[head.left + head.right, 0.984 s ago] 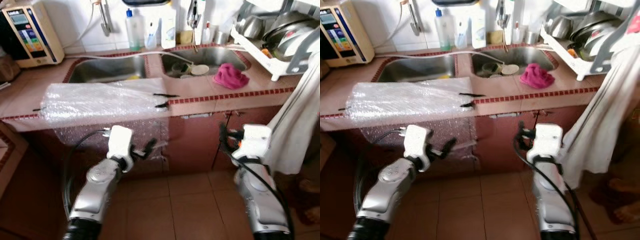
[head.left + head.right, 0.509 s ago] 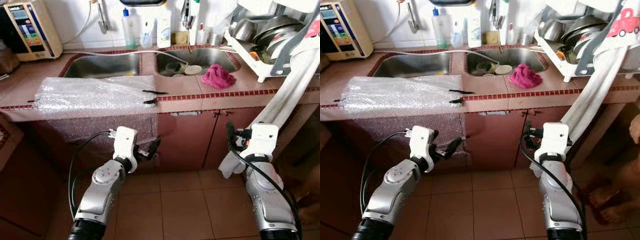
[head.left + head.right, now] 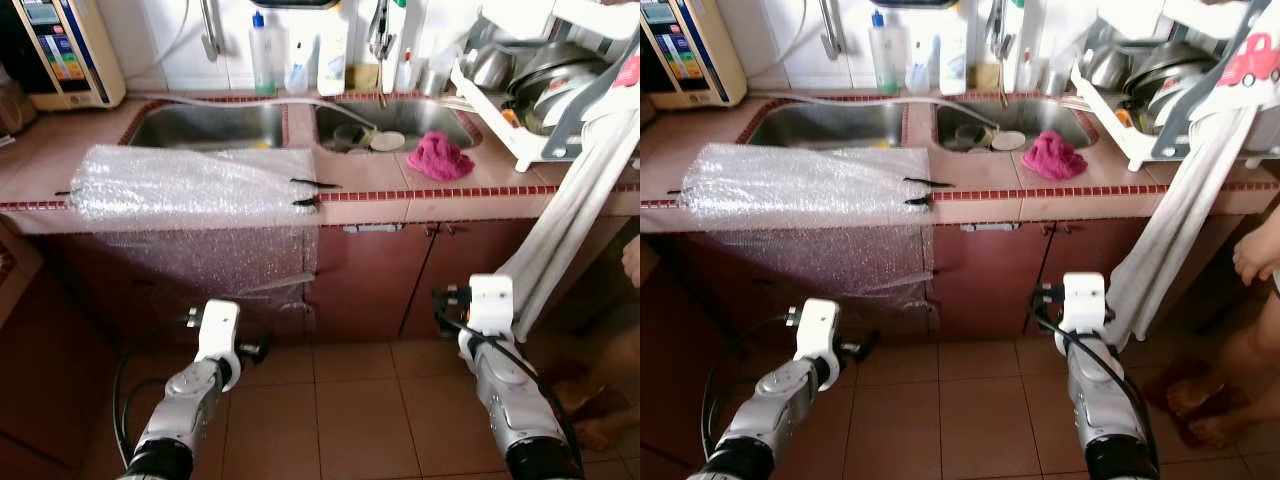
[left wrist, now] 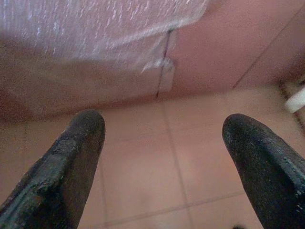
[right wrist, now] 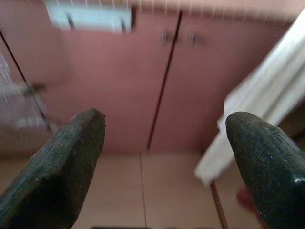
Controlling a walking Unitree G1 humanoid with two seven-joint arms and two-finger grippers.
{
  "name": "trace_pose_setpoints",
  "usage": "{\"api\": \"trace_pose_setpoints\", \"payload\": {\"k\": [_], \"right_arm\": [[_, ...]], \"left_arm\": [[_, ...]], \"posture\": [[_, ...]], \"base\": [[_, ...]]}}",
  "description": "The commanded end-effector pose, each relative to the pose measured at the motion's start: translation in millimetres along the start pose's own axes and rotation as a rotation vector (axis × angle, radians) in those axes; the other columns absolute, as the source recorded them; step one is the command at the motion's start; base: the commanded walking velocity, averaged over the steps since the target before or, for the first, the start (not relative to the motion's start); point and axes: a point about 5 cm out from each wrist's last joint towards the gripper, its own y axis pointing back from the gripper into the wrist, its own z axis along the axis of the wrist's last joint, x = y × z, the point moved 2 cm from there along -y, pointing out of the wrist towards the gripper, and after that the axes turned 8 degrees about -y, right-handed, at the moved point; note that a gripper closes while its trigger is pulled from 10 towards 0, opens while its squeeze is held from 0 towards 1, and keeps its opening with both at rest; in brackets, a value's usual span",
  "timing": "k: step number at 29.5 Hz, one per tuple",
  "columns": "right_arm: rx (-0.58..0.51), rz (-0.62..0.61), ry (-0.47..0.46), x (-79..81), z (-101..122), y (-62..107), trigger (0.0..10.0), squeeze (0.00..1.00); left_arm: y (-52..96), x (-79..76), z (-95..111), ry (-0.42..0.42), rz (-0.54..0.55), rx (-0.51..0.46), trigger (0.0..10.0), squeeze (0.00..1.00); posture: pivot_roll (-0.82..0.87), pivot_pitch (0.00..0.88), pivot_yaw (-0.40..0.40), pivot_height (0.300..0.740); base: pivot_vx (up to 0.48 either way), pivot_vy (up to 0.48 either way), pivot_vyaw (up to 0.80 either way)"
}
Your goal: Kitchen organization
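Fingers spread on left gripper (image 4: 162, 162) and right gripper (image 5: 164, 162), both dropped lower below the counter (image 3: 420, 195) than moments ago; bubble wrap (image 3: 195, 185) draped over counter edge, untouched; approach likely pending.

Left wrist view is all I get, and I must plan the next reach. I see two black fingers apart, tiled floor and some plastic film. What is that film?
Observer: A bubble wrap sheet, lying on the counter and hanging down over the cabinet front.
Operator: Anything on it?
Observer: Small dark clips at its left and right ends.
Operator: And my other gripper?
Observer: The right gripper is open and empty, facing the cabinet doors.
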Motion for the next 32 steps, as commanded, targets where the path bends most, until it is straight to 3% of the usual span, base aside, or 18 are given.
{"api": "trace_pose_setpoints", "payload": {"k": [1,5,6,8,9,14,20,29,32], "right_arm": [[0.082,-0.012,-0.006,-2.9,-17,-0.6,10.0,0.0],[0.187,-0.021,-0.013,-3.6,-41,4.4,10.0,0.0],[0.25,-0.024,0.006,-4.2,-57,10.0,10.0,0.0],[0.289,-0.028,0.013,-4.9,-67,14.1,10.0,0.0],[0.328,-0.023,0.01,-4.4,-77,18.8,10.0,0.0],[0.423,-0.032,0.021,-8.6,-101,32.2,10.0,0.0],[0.486,-0.031,0.03,-12.9,-118,43.5,10.0,0.0],[0.506,-0.03,0.056,-16.5,-122,46.6,10.0,0.0],[0.505,-0.029,0.065,-17.2,-121,46.4,10.0,0.0]], "left_arm": [[-3.0,0.8,-5,-0.032,0.027,0.05,10.0,0.0],[-3.1,-4.2,-17,-0.091,0.007,0.114,10.0,0.0],[-1.2,-2.0,-27,-0.081,0.019,0.156,10.0,0.0],[0.9,-0.7,-36,-0.086,0.017,0.193,10.0,0.0],[4.2,1.1,-47,-0.13,0.016,0.238,10.0,0.0],[11.4,-0.7,-70,-0.157,-0.001,0.324,10.0,0.0],[11.6,0.2,-72,-0.142,0.019,0.331,10.0,0.0],[11.0,0.0,-71,-0.13,0.034,0.323,10.0,0.0],[9.8,0.8,-67,-0.178,0.038,0.304,10.0,0.0]], "posture": [[0.0,0.0,-0.004,0.74],[-0.01,0.0,0.0,0.74],[-0.02,0.0,0.006,0.74],[-0.02,0.0,0.008,0.74],[-0.02,0.0,0.011,0.74],[-0.02,0.0,0.015,0.74],[-0.02,0.0,0.015,0.74],[-0.02,0.0,0.008,0.74],[-0.02,0.0,0.006,0.74]], "base": [[0.0,0.0,0.0],[0.0,0.0,0.0],[0.0,0.0,0.0],[0.0,0.0,0.0],[0.0,0.0,0.0],[0.0,0.0,0.0],[0.0,0.0,0.0],[0.0,0.0,0.0],[0.0,0.0,-0.76]]}}
